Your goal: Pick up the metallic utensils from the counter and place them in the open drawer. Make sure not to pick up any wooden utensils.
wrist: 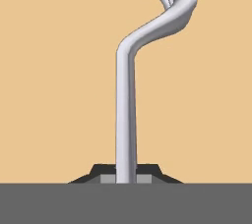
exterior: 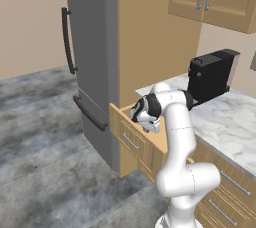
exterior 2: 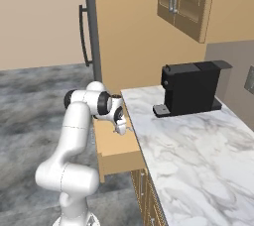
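With its two finger tips pressed onto the handle of the slim silver fork (wrist: pixel 126 115), the tool (wrist: pixel 126 178) pinches that utensil from both sides. As the hand view shows, the fork handle runs straight away from the tips, bends, and ends in curved tines near the top edge, against a plain tan surface.

As the right base view shows, the tool (exterior 2: pixel 120 127) hangs over the open drawer (exterior 2: pixel 116 151), pointing down into the tan drawer box, with the fork (exterior 2: pixel 127 129) a small silver sliver at its tip. The left base view shows the drawer (exterior: pixel 131 137) pulled out from the cabinet row, the bar handle on its panelled front.

The counter (exterior 2: pixel 198 155) lies just beside the drawer. A black coffee machine (exterior 2: pixel 191 87) stands at the counter's back edge. A grey refrigerator (exterior: pixel 90 52) stands beyond a tan panel.
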You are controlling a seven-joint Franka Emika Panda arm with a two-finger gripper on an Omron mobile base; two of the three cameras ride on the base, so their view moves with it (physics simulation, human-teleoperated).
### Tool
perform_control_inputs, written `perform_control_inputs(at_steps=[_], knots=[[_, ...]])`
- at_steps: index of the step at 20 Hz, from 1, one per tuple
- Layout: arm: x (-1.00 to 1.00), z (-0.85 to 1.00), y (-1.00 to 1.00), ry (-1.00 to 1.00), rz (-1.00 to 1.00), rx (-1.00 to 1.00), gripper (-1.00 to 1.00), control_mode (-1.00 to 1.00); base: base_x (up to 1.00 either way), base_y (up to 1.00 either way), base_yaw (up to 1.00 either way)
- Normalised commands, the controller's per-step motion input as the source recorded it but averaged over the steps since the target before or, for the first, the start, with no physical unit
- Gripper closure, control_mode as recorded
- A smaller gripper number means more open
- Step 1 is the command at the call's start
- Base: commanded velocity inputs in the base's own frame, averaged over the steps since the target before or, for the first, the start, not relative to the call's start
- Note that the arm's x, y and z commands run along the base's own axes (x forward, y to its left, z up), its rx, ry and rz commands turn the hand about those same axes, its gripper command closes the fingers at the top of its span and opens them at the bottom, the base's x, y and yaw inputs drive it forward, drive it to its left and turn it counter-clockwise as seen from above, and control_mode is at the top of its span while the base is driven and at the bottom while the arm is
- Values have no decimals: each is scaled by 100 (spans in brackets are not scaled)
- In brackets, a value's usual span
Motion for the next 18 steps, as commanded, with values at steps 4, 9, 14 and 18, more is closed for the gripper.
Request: perform_control_inputs(at_steps=[4,9,14,18], knots=[[0,-10,0,0,0,0,100,-100,0,0,0],[0,-1,3,0,0,0,-100,-100,0,0,0],[0,5,0,0,0,0,-100,-100,0,0,0],[-5,47,0,0,-1,0,-100,-100,0,0,0]])
